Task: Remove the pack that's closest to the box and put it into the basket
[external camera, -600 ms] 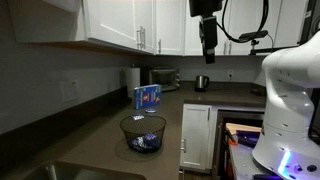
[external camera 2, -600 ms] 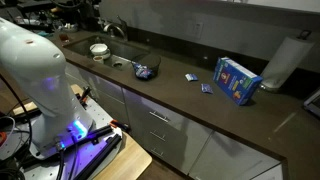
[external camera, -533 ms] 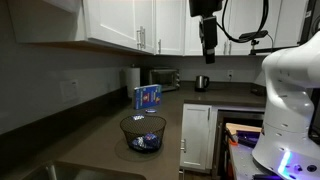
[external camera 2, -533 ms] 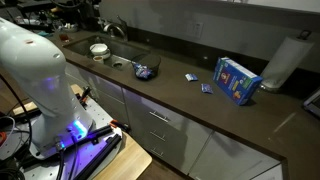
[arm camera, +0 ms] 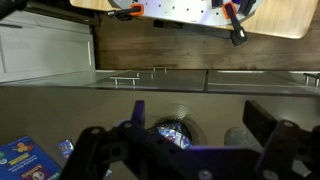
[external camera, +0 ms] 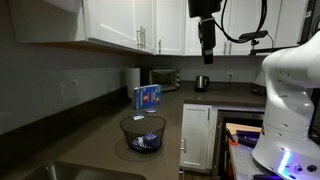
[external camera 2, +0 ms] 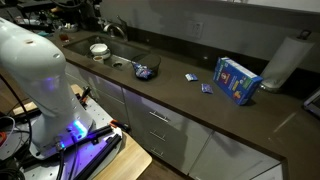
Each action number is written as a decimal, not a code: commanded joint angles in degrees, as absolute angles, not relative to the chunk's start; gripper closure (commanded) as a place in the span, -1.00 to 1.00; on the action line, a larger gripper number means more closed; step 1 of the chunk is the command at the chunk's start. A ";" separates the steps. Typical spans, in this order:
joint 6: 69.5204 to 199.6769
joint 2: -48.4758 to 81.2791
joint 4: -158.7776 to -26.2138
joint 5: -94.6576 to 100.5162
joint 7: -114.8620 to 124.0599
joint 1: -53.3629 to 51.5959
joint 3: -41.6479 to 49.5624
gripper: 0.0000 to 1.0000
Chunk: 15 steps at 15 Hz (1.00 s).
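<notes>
Claw [external camera: 207, 57] high up in front of the white wall cabinets [external camera: 130, 25], well above the bench [external camera: 100, 125] — jaws wide apart in the wrist view, nothing held between them. On the dark bench, large to small: silver toaster oven [external camera: 165, 78] at the back wall; white paper roll [external camera: 133, 78] upright just beside it; blue box [external camera: 148, 97] upright in front of the roll; dark mesh basket [external camera: 127, 128] nearer the bench edge, well apart from the box, with blue and silvery packs [external camera: 146, 142] already inside. In an exterior view, two small packs flat on the bench between basket and box — nearest pack [external camera 2: 205, 89] close by the box's foot, other pack [external camera 2: 189, 76] a little further off.
</notes>
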<state>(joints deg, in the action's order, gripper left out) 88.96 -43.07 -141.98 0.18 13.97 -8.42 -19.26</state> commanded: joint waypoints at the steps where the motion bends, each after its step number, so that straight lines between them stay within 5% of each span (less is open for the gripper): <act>1: 95.20 -39.09 -142.83 4.57 14.33 -6.18 -17.14 -1.00; 15: 138.65 -8.67 -138.94 9.44 20.81 9.90 1.57 -1.00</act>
<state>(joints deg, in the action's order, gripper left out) 130.09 -15.43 -141.59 7.70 15.84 7.64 0.12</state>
